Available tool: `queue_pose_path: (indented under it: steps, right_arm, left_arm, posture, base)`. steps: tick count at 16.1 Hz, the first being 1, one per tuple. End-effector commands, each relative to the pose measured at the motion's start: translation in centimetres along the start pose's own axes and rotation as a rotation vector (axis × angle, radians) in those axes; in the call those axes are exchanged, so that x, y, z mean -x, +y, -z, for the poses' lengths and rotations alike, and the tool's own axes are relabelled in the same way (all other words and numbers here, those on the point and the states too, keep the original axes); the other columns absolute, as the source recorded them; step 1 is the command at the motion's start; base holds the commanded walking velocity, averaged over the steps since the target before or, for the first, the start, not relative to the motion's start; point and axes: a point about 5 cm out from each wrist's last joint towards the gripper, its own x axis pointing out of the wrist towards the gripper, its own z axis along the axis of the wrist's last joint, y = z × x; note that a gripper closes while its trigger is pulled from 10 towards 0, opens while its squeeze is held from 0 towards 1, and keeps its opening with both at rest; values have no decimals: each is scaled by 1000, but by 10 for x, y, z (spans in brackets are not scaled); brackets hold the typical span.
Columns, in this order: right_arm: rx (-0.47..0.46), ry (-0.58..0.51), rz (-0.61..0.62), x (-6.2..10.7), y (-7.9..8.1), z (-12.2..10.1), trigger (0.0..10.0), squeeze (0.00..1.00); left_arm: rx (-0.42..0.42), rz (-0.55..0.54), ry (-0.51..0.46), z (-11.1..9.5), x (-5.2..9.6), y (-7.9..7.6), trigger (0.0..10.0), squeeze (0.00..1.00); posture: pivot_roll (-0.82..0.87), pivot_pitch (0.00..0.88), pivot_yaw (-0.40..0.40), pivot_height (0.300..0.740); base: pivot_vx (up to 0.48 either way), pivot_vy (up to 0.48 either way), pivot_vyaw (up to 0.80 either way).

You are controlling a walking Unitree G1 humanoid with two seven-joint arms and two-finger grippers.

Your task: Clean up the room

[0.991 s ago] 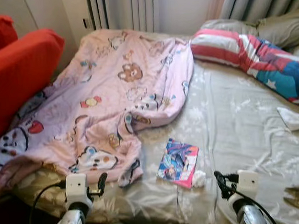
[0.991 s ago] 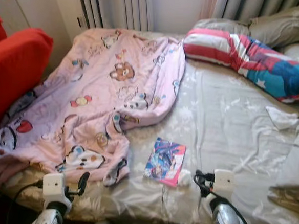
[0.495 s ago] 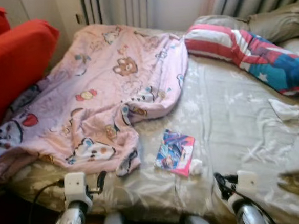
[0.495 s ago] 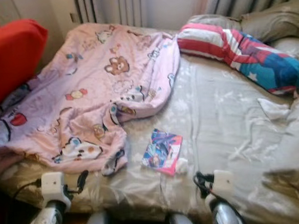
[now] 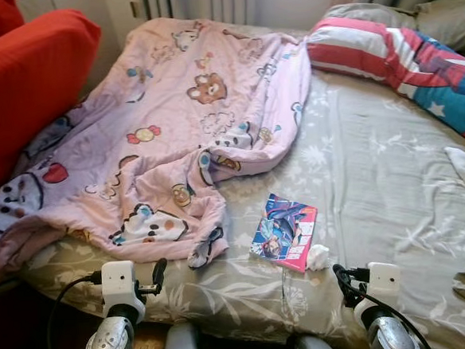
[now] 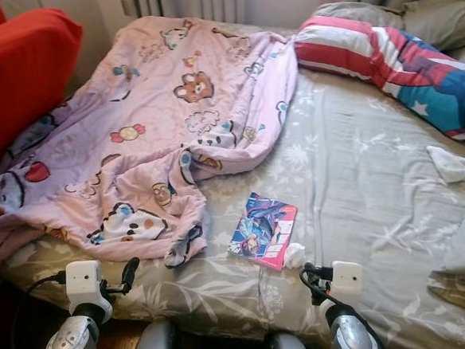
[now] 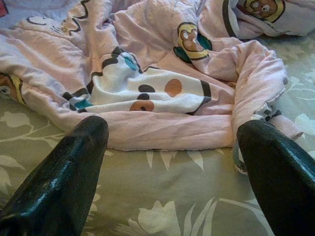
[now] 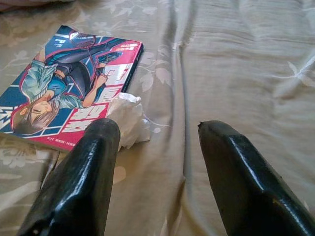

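Mostly bed — pink blanket, book, red sofa.

The robot's two arms are silver metal with rounded, shiny joints. Each wrist ends in a small white box with rounded corners. A black cable loops out from the left arm's box, and a thinner black cable runs back along the right arm. The left gripper has two thick black fingers, glossy and slightly scuffed, tapering to blunt rounded tips. The right gripper has the same pair of long, glossy black fingers.
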Motion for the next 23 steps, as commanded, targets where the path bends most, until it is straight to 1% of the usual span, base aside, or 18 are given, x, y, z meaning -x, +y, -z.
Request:
queue_pose_path:
  steps: [1, 2, 3, 4, 9, 10, 14, 17, 18, 20, 22, 23]
  right_arm:
    - [10, 10, -1, 2, -2, 3, 10000, 0]
    - [16, 11, -9, 2, -1, 3, 10000, 0]
    - [3, 9, -3, 2, -1, 3, 10000, 0]
    - [-21, 10, 17, 2, -2, 3, 10000, 0]
    - [-25, -3, 26, 0, -4, 0, 10000, 0]
    - [-25, -6, 32, -2, -4, -3, 10000, 0]
    - [-33, -6, 43, -4, -4, -5, 10000, 0]
    - [-61, -4, 72, -6, -5, -7, 10000, 0]
    - [-71, 0, 84, -7, -6, -8, 10000, 0]
    - [-80, 24, 113, -12, -9, -12, 10000, 0]
    - [-87, 24, 100, -17, -8, -18, 10000, 0]
    - [-81, 20, 95, -22, -8, -26, 10000, 0]
  left_arm:
    - [9, 5, 27, 5, 3, -1, 10000, 0]
    - [10, 5, 26, 5, 3, -1, 10000, 0]
    - [11, 6, 25, 4, 2, -2, 10000, 0]
    - [10, 9, 24, 4, 1, -2, 10000, 0]
    - [-1, 27, 12, -3, -4, -3, 10000, 0]
    - [-13, 39, 14, -5, -7, -3, 10000, 0]
    - [-18, 41, 8, -8, -9, 0, 10000, 0]
    - [-23, 51, 0, -11, -11, 1, 10000, 0]
    - [-21, 53, -3, -13, -12, 1, 10000, 0]
    - [-17, 73, -27, -21, -15, -1, 10000, 0]
    - [-21, 97, -55, -29, -17, -4, 10000, 0]
    - [-24, 114, -80, -38, -22, -7, 10000, 0]
  posture:
    - [137, 155, -72, 652]
    - [137, 157, -73, 652]
    - [139, 158, -73, 652]
    - [140, 160, -72, 652]
    - [137, 171, -67, 652]
    - [137, 175, -65, 652]
    - [138, 179, -60, 652]
    - [140, 189, -54, 652]
    - [140, 194, -52, 652]
    - [147, 222, -45, 652]
    - [161, 261, -36, 652]
    - [168, 299, -32, 652]
  base:
    - [0, 0, 700]
    - [0, 0, 800]
    - [0, 0, 506]
    - [0, 0, 0]
    - [252, 0, 0]
    - [270, 0, 0]
    - [293, 0, 0]
    - [301, 0, 0]
    - [0, 0, 0]
    - [0, 0, 0]
    - [0, 0, 0]
    - [0, 0, 0]
